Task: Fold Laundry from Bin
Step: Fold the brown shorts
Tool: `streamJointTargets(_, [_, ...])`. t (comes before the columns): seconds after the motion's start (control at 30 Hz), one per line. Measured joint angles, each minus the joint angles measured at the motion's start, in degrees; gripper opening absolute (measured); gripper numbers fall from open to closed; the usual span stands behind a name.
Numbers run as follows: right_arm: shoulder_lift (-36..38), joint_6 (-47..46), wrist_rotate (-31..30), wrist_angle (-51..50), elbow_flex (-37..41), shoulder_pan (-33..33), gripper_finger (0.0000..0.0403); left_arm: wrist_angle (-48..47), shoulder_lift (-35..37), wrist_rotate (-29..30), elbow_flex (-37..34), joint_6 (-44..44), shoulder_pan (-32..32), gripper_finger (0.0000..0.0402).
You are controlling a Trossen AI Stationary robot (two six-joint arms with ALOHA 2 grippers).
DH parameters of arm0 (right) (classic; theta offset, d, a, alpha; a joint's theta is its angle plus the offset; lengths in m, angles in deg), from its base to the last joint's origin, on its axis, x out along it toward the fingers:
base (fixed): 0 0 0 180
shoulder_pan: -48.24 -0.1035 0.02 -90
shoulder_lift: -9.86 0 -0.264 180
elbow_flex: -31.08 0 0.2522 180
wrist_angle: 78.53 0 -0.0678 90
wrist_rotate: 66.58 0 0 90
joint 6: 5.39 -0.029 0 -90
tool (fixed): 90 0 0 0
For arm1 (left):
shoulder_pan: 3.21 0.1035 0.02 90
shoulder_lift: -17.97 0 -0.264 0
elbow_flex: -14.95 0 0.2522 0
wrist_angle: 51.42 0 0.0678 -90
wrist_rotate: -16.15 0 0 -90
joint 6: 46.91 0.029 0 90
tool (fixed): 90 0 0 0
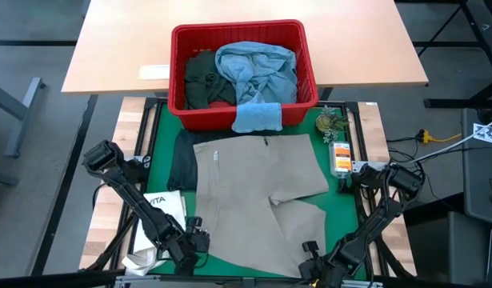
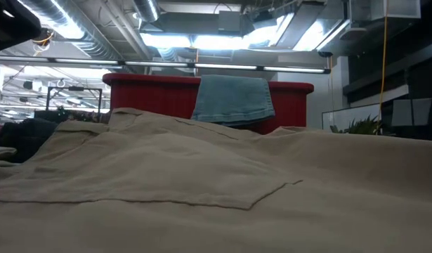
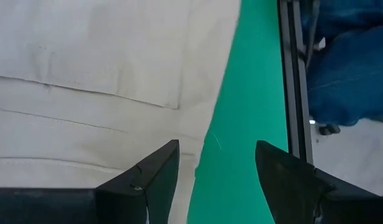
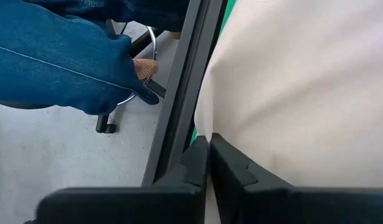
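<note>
The tan trousers point(image 1: 262, 200) lie spread flat on the green mat point(image 1: 162, 144) in the middle of the table. The red bin point(image 1: 242, 64) sits at the far side. Inside it are light blue jeans point(image 1: 258, 68) and a dark green piece point(image 1: 202, 80). A small light blue cloth point(image 1: 256, 117) hangs over the bin's near rim.

The left gripper point(image 3: 216, 180) is at the near left edge of the trousers, and its fingers are spread apart over the cloth's edge. The right gripper point(image 4: 210, 165) is at the near right edge, and its fingers are pressed together at the trousers' edge. I cannot tell if cloth is caught between them.

A white bag point(image 1: 158, 220) lies near the left arm.
</note>
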Motion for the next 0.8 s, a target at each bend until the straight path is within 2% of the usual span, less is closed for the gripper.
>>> streamJointTargets(0.1, [-0.02, 0.06, -0.02, 0.00, 0.02, -0.04, 0.0017, 0.02, 0.00, 0.93, -0.75, 1.82, -1.19, 0.0204])
streamJointTargets(0.2, [-0.02, 0.09, -0.09, 0.08, 0.04, -0.07, 0.0005, -0.04, 0.00, 4.74, -1.96, 2.23, -2.09, 0.0204])
streamJointTargets(0.3, [-0.02, 0.10, -0.11, 0.63, 0.07, -0.07, 0.0009, -0.11, -0.02, 8.47, -2.75, 2.36, -2.37, 0.0204])
streamJointTargets(0.57, [-0.07, 0.15, -0.13, 1.01, 0.09, -0.09, 0.0004, -0.08, -0.12, 6.27, -3.05, 4.68, -2.94, 0.0204])
streamJointTargets(0.8, [-0.09, 0.24, -1.00, 1.20, 0.13, -0.17, 0.0003, 0.33, -4.91, 5.93, -3.05, 4.83, -2.98, 0.0204])
